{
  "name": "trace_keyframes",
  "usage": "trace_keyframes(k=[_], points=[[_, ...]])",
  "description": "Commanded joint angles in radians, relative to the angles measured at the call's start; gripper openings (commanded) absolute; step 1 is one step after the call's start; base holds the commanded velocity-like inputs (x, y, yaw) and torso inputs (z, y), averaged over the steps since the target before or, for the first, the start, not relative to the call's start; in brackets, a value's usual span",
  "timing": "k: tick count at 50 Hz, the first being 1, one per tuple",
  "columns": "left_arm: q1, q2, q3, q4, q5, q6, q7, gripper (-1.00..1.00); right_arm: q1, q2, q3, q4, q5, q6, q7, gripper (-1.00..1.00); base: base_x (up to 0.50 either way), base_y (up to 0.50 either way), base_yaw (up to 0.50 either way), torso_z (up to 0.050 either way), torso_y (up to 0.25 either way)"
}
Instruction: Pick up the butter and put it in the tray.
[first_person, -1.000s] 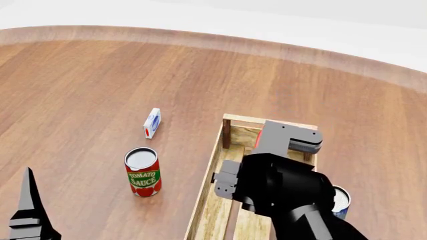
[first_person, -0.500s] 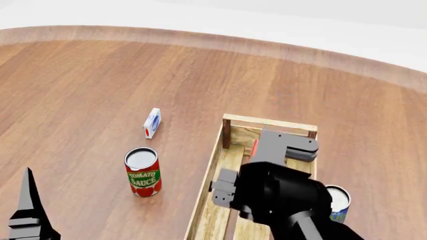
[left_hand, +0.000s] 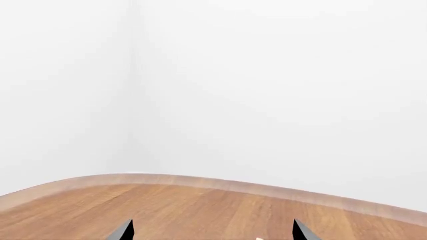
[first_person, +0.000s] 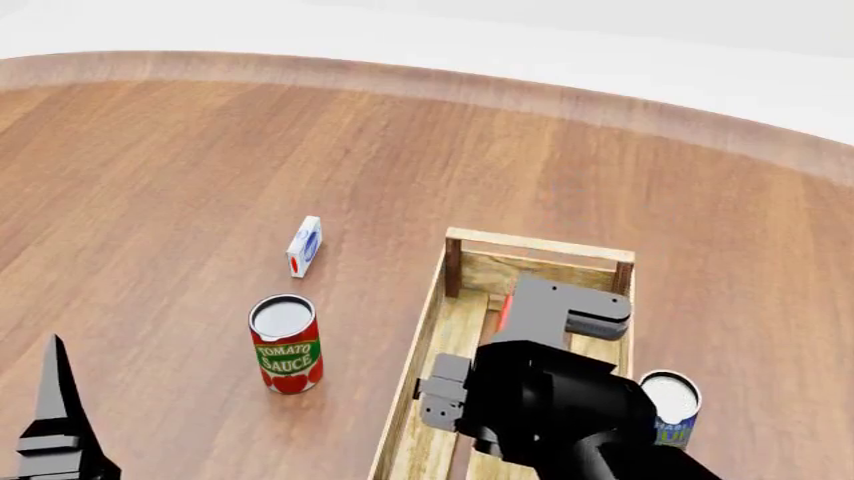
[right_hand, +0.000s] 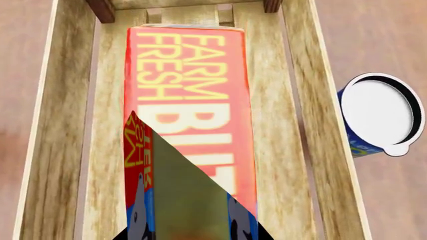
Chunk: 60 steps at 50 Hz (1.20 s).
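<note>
My right claw (first_person: 514, 300) is gripping the butter (right_hand: 190, 95), and both are sitting low inside the tray (first_person: 424, 345) at the lower centre-right of the head view. In the right wrist view the red-orange carton is lying lengthwise between the two slatted side walls, its far end close to the end wall with the dark corner posts. Whether its underside is touching the tray floor cannot be determined. Two dark fingertips are on either side of the carton's near end.

A blue can (first_person: 671, 405) is standing just outside the tray's right wall. A tomato sauce can (first_person: 286, 345) and a small white-blue carton (first_person: 304, 246) are standing on the tabletop (first_person: 174, 180) at left.

My left claw (first_person: 56, 425) is hanging at the lower left corner, its fingertips (left_hand: 123, 231) spread apart and holding nothing.
</note>
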Motion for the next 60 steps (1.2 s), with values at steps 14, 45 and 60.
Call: trace_keyframes(k=[14, 45, 60], points=[[0.0, 0.016, -0.023, 0.012, -0.015, -0.004, 0.034, 1.0, 0.022, -0.023, -0.248, 0.0, 0.201, -0.072, -0.068, 1.0, 0.0, 0.0, 0.0, 0.0, 0.001], [0.001, 0.013, -0.016, 0.012, -0.016, 0.004, 0.031, 1.0, 0.133, 0.045, -0.343, -0.163, 0.29, -0.092, -0.041, 1.0, 0.0, 0.0, 0.0, 0.0, 0.0], [0.004, 0.004, -0.018, 0.038, -0.021, -0.005, 0.022, 1.0, 0.202, 0.416, -0.266, -1.027, 0.186, -0.304, 0.312, 1.0, 0.0, 0.0, 0.0, 0.0, 0.0]])
